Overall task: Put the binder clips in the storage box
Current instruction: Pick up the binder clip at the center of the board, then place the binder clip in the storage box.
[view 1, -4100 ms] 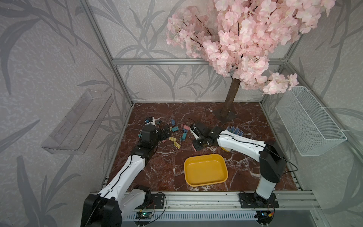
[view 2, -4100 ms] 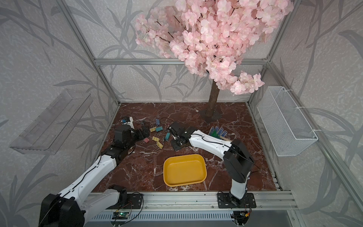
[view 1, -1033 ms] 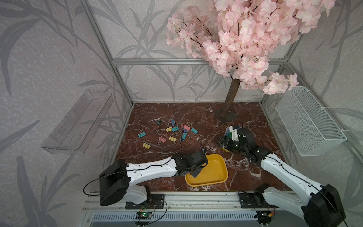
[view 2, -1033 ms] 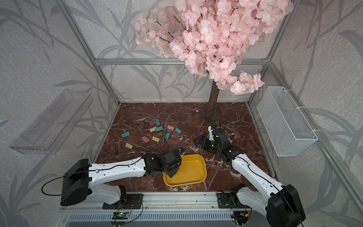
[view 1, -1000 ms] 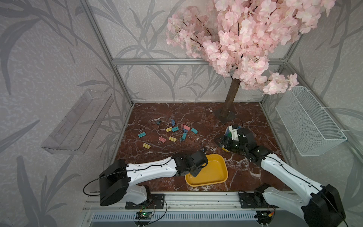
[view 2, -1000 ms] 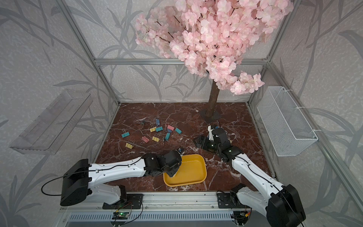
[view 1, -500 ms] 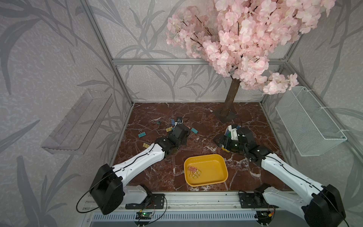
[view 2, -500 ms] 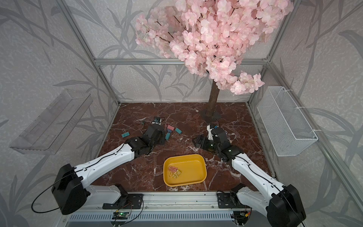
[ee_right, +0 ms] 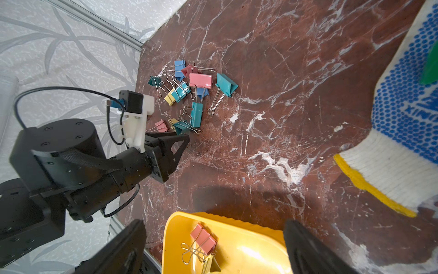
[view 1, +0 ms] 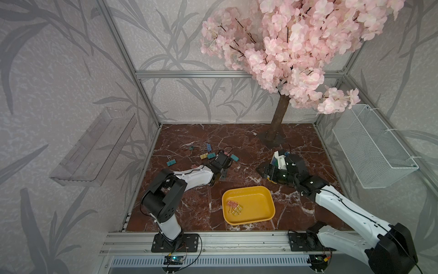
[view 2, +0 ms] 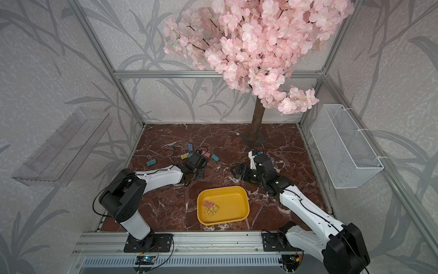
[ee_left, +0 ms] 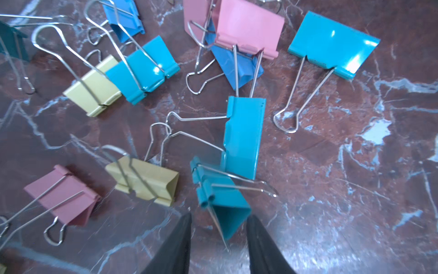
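Back at the pile: the left gripper (ee_left: 219, 227) hangs low over the loose binder clips (view 1: 208, 154) on the red-marble worktop (view 1: 248, 142). Its jaws are part-way apart w/ a teal clip (ee_left: 224, 208) between the tips. The wrist view shows a gap on one side, so no pinch.

One sec. earlier this gripper was over the near-left corner of the storage box (view 1: 258, 204). Half a sec. ago it had already reached the pile; since then the arm's elbow has folded up and back toward its base.

The storage box (view 2: 234, 201), yellow, sits front-ctr on the worktop, well apart from the pile. Inside, by its left wall, lie a pink clip (ee_right: 203, 238) and yellow clips (view 1: 237, 210) tangled w/ it; four sec. ago the box was empty.

The remaining clips (teal, blue, pink, yellow) lie bunched at left-rear, w/ a lone teal clip (view 2: 151, 162) off by itself nearer the left wall.

The right gripper (ee_right: 213, 221) stands wide apart, holding nothing, just behind the box's rear edge toward its right end. It is beside the blue-dotted white glove (ee_right: 403, 113). It is unchanged over the last sec., vs. four sec. ago, when that arm reached across to the pile.
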`<state>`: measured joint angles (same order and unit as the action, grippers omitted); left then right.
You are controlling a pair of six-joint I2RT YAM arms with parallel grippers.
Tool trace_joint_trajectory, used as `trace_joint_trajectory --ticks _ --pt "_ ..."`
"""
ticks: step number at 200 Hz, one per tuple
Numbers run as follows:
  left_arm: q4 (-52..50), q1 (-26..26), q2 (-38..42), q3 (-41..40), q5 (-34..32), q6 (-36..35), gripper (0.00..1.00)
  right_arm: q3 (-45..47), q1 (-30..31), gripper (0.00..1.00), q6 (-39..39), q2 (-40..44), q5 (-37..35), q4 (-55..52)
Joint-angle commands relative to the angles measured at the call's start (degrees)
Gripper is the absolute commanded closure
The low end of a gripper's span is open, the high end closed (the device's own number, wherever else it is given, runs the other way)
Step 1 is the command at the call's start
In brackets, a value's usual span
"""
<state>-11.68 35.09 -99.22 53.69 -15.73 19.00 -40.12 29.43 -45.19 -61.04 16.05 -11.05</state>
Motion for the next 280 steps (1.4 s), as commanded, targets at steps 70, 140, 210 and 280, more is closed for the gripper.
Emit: trace_joint_trajectory --ticks 70,140,210,280 --pt "1.18 -0.57 1.06 -2.34 1.51 2.45 1.0 -1.91 0.46 0.05 0.07 -0.2 -0.95 0.17" --pt "-12.89 2.46 20.07 5.54 13.9 -1.24 1.0 -1.94 -0.13 0.02 -0.35 -1.85 -0.12 3.4" --pt "-36.9 28.45 16.53 11.13 8.99 -5.66 1.0 -0.35 -5.32 0.02 -3.3 -4.27 4.82 7.84" --pt "-26.05 28.75 13.3 -0.44 8.07 -2.95 1.0 -0.38 -5.32 0.02 -2.62 -3.61 4.52 5.98"
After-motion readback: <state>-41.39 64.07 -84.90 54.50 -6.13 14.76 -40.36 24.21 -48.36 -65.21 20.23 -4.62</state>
